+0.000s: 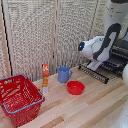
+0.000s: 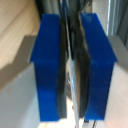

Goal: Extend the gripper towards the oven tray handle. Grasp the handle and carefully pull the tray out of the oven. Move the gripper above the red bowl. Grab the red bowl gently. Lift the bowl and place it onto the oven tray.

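The white arm reaches down to the front of the black and silver oven at the exterior view's right. Its gripper sits at the front edge of the dark wire tray. In the wrist view the gripper has its two blue fingers pressed close together. A thin dark shiny strip, the oven tray handle, is clamped between them. The red bowl rests empty on the wooden table, toward the exterior view's left of the gripper and well apart from it.
The oven's ribbed door lies folded down onto the table below the gripper. A blue mug stands behind the bowl, with an orange box beside it. A large red wire basket fills the near left corner. A slatted screen closes the back.
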